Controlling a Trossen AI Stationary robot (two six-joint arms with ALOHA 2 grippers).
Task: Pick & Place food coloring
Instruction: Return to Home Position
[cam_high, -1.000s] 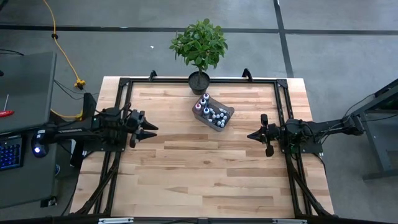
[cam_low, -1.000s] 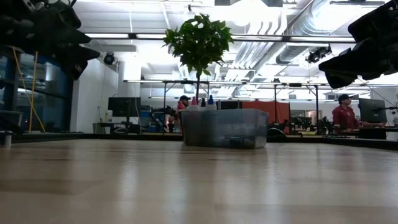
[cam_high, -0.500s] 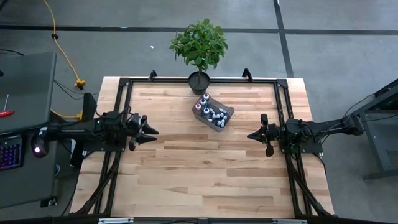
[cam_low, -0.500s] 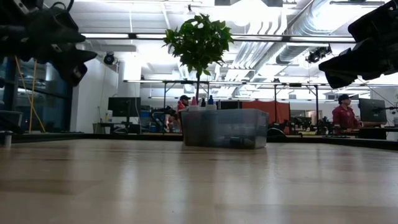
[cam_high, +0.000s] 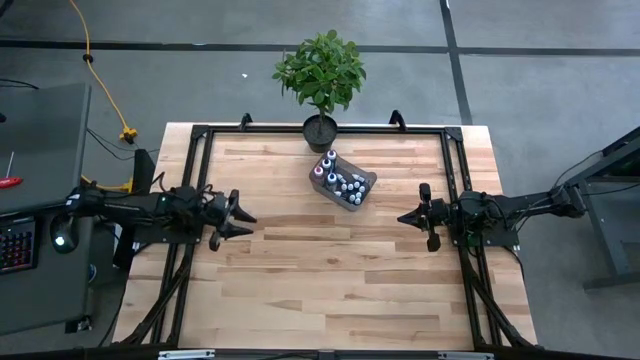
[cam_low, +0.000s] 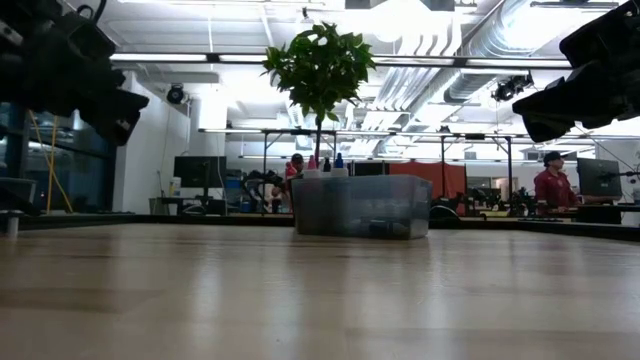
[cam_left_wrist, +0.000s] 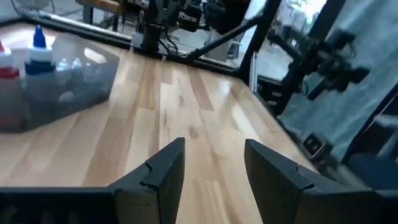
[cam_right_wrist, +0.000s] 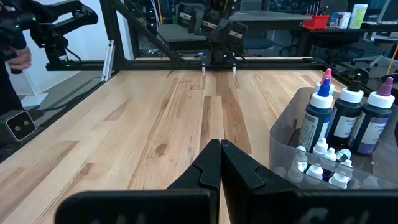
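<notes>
The food coloring bottles (cam_high: 340, 178) stand and lie inside a clear plastic bin (cam_high: 366, 181) near the table's far middle. In the right wrist view, taller bottles (cam_right_wrist: 348, 118) with blue, whitish and purple caps stand upright, and tiny white-capped ones (cam_right_wrist: 323, 165) lie on the bin's floor. My left gripper (cam_high: 248, 214) is open, above the table's left part and well left of the bin (cam_left_wrist: 74, 87); its fingers (cam_left_wrist: 168, 168) touch nothing. My right gripper (cam_high: 401, 217) is shut and empty, in the air right of the bin and slightly nearer than it (cam_right_wrist: 219, 149).
A potted plant (cam_high: 320, 85) stands at the far edge, just behind the bin. Black frame rails (cam_high: 200, 150) run along the table's left, right and far sides. Bare wood (cam_high: 330, 280) fills the near half. People (cam_low: 548, 185) are in the room beyond.
My left gripper has drifted a little toward the near edge and sunk slightly, its arm swinging with it. The right arm, the bin and the bottles have kept still.
</notes>
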